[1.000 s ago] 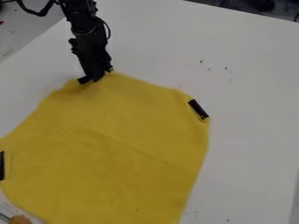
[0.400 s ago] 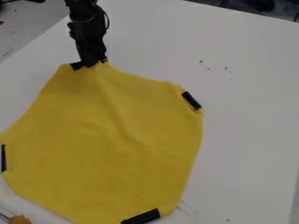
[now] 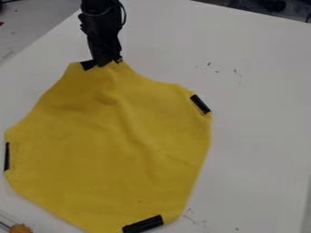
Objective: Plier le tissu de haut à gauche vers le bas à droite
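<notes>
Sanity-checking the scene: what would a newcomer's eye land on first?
The big yellow cloth, spread wrinkled over the left and middle of the white table. Next, the black gripper at the cloth's top edge, hanging in from above. Then the dark strips along its border, such as the one at bottom.

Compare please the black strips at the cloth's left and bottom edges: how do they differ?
The left strip runs nearly vertical in view; the bottom strip slants up to the right. The left strip looks thin, the bottom strip thicker. Both are black, at the yellow cloth's edge.
</notes>
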You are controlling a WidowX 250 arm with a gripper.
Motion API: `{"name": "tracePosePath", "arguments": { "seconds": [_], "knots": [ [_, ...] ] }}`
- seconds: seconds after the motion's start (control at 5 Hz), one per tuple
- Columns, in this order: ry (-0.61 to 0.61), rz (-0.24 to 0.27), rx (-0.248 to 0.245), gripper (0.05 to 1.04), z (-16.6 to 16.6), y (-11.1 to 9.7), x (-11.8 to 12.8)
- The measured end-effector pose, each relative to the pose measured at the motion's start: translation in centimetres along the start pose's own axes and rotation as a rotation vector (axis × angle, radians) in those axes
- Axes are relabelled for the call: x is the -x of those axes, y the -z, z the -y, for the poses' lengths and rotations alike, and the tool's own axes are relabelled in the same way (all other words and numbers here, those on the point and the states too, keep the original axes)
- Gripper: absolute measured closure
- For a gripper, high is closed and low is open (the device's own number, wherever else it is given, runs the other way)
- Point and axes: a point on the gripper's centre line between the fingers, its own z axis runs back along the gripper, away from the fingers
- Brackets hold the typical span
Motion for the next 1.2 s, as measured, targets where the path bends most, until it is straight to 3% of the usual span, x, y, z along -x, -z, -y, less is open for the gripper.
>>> {"name": "tracePosePath", "arguments": {
  "seconds": [0.4, 0.8, 1.0, 1.2],
  "knots": [
    [-0.049, 0.033, 0.070, 1.021, 6.3, -1.2, 2.8],
    [-0.067, 0.071, 0.143, 1.003, 11.5, 0.0, 4.1],
    [-0.112, 0.071, 0.174, 0.850, 12.7, 0.9, 4.6],
    [-0.116, 0.006, 0.224, 0.588, 13.6, 0.5, 4.8]
  ]
}}
